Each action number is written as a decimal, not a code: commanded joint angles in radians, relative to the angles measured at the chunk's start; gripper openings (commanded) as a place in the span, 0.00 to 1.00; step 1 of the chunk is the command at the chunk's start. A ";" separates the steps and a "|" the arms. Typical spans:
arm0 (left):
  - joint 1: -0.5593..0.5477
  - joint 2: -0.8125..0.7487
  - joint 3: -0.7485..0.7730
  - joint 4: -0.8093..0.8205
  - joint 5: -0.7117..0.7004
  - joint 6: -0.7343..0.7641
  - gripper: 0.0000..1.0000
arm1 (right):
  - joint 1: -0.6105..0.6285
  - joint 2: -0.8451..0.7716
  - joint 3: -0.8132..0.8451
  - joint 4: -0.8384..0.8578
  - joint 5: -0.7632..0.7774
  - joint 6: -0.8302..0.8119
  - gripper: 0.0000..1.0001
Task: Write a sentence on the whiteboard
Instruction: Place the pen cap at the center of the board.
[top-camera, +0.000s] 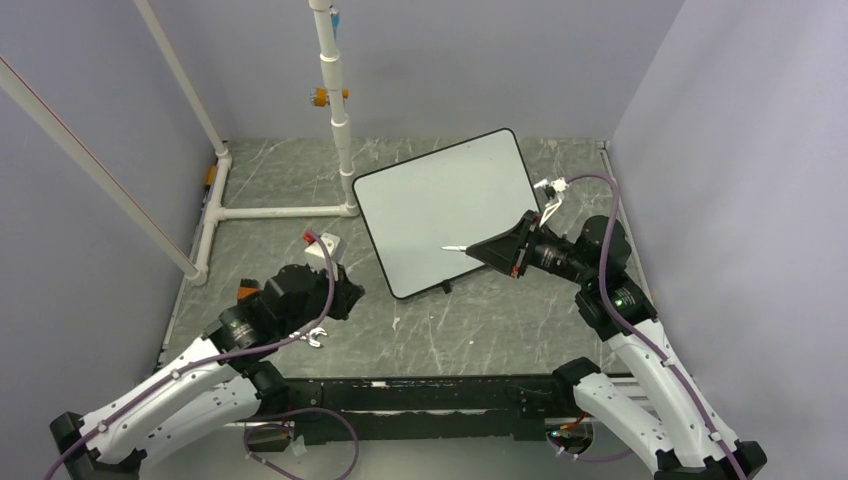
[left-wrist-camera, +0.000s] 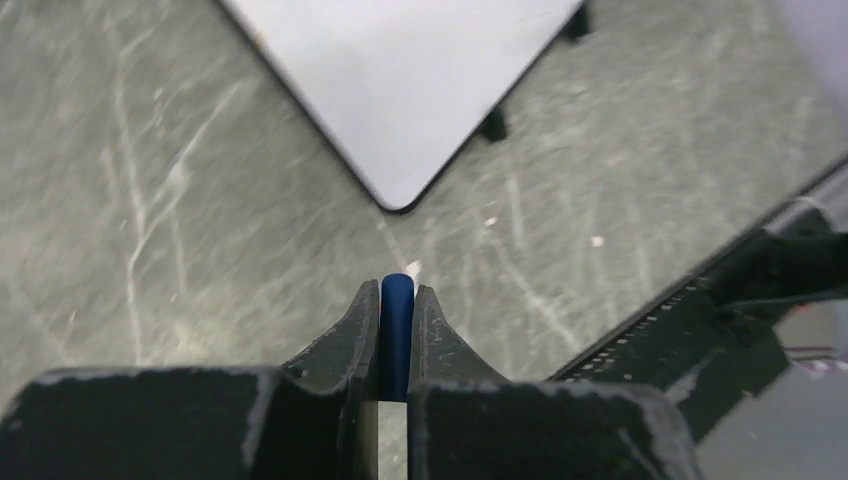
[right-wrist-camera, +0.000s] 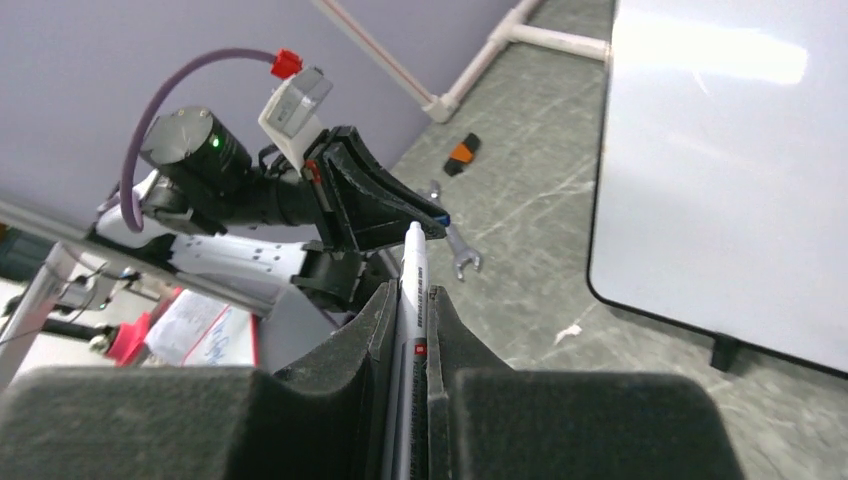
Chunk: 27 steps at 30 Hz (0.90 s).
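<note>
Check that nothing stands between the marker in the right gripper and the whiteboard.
Nothing visible does. The marker in the right gripper hangs over the bare whiteboard; the left gripper, shut on a blue cap, sits off its near corner.

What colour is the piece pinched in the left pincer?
Blue. The piece in the left pincer shows best in the left wrist view.

Whiteboard (left-wrist-camera: 400, 80) cut off at top edge, left wrist view. Blue piece (left-wrist-camera: 397, 310) mostly hidden btwn left fingers (left-wrist-camera: 345, 345); marker (right-wrist-camera: 413, 285) barrel hidden btwn right fingers (right-wrist-camera: 370, 340). Tip-to-board contact: can't tell.
</note>
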 joint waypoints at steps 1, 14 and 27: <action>0.004 -0.010 -0.075 -0.036 -0.198 -0.147 0.00 | -0.003 -0.016 0.002 -0.086 0.109 -0.070 0.00; 0.004 0.091 -0.320 0.045 -0.362 -0.397 0.00 | -0.004 -0.027 -0.032 -0.172 0.219 -0.097 0.00; -0.029 0.254 -0.327 0.042 -0.474 -0.491 0.18 | -0.003 -0.036 -0.059 -0.197 0.266 -0.107 0.00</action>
